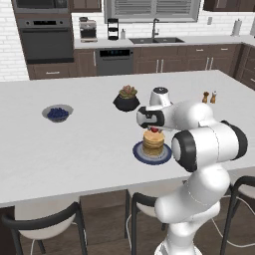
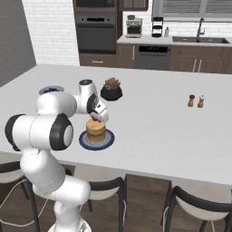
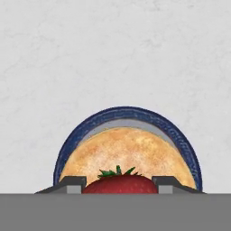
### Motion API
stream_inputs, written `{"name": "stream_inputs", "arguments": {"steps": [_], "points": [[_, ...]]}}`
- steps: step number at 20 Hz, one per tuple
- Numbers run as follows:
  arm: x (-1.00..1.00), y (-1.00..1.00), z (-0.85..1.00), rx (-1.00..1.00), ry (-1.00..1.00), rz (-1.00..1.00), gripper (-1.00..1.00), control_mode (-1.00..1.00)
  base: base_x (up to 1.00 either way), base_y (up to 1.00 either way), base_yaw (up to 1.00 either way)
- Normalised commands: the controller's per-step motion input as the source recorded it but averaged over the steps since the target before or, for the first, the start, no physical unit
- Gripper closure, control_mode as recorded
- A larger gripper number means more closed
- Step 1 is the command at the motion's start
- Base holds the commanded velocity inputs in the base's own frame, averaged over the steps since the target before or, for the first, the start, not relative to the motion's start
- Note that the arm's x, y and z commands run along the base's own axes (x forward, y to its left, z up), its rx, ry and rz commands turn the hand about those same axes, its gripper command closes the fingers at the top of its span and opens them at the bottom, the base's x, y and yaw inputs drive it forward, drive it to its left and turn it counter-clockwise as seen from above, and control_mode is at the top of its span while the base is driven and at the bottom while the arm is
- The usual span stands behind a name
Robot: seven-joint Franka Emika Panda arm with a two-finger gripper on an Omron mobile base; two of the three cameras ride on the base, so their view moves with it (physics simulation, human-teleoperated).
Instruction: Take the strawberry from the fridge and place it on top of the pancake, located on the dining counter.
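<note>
End effector [image 3: 118,182]: clamped on small red strawberry [image 3: 120,183], frame bottom centre | Below: round tan pancake stack [image 3: 128,153] on white table [image 3: 113,54] | Risk: off-centre release may roll fruit off.

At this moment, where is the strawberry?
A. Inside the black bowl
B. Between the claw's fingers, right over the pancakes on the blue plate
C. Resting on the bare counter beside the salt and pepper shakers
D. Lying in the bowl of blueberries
B: the hand view shows the strawberry between the two fingers of the claw, with the pancakes and blue plate directly below.
</note>
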Motion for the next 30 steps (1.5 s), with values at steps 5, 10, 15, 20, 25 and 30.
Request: {"name": "stream_inputs", "arguments": {"steps": [5,10,15,20,25,30], "points": [[0.00,0.00,-0.16,0.00,0.00,0.00,1.00,-1.00,0.00,0.00,0.00],[-0.01,0.00,-0.22,0.00,0.00,0.00,1.00,-1.00,0.00,0.00,0.00],[0.00,0.01,-0.23,0.00,0.00,0.00,1.00,-1.00,0.00,0.00,0.00],[-0.05,0.04,-0.24,-0.01,0.00,0.00,-1.00,-1.00,0.00,0.00,0.00],[-0.16,0.00,-0.12,0.00,0.00,0.00,-1.00,-1.00,0.00,0.00,0.00],[-0.17,0.00,-0.05,0.00,0.00,0.00,-1.00,-1.00,0.00,0.00,0.00]]}}
